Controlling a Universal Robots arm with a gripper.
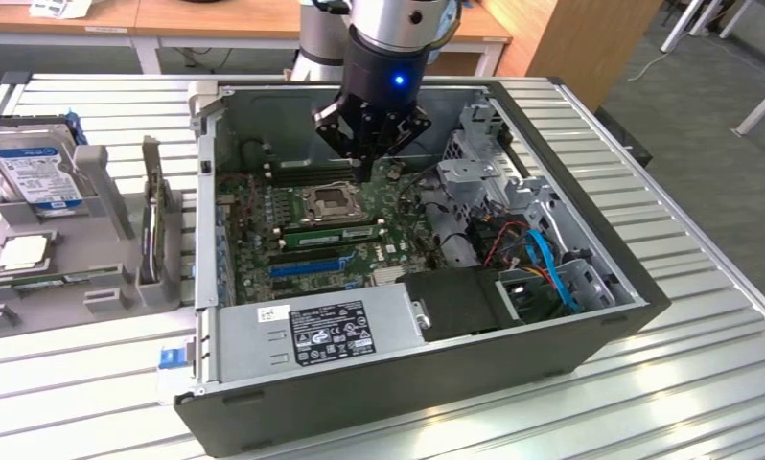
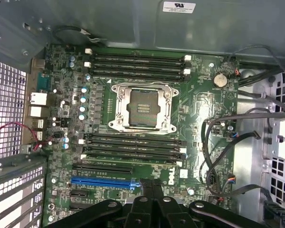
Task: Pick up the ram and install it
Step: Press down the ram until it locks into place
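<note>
An open computer case (image 1: 588,335) lies on the table with its motherboard (image 1: 261,206) facing up. In the exterior view, a long narrow green ram (image 1: 332,231) stands seated in a black slot just below the CPU socket (image 1: 328,200). My gripper (image 1: 372,159) hangs above the board near the lower memory slots, apart from that stick. In the wrist view the gripper (image 2: 149,189) is shut with nothing between its fingers. It is above the lower memory slots (image 2: 133,148) and the blue slot (image 2: 102,181).
A grey fixture (image 1: 107,196) at the exterior view's left holds a hard drive (image 1: 34,171), a CPU chip (image 1: 22,251), an upright green card (image 1: 153,225) and a thin green strip (image 1: 53,280). A power supply (image 1: 318,331), drive cage (image 1: 478,177) and cables (image 1: 549,268) crowd the case.
</note>
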